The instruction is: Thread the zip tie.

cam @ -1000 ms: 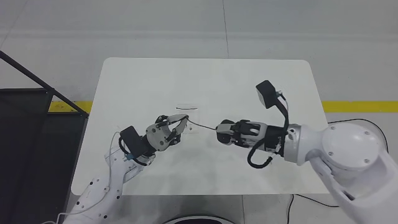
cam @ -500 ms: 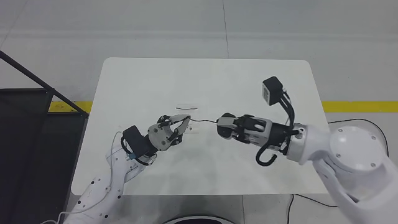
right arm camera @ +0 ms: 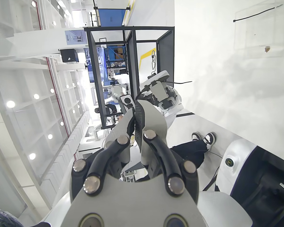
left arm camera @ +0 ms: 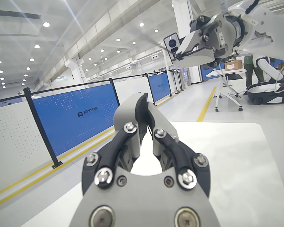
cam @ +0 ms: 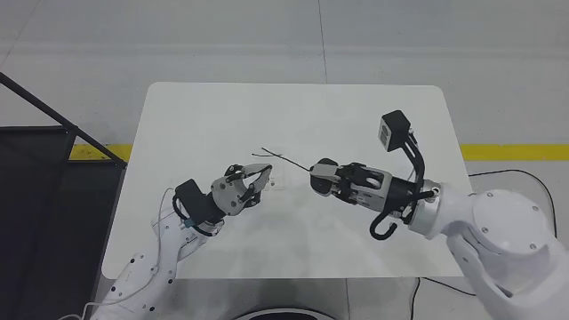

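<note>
Zip tie (cam: 293,164) at frame centre, 1 end clamped in closed right gripper (cam: 312,177), free end pointing to upper left. Left gripper (cam: 260,174) closed, left of centre, apart from tie.

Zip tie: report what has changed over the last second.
The zip tie, shut in the right gripper, has swung its free end off the left gripper toward the far side of the table; earlier it bridged both grippers. The left gripper, shut, stayed put, as did the second tie lying on the table.
</note>
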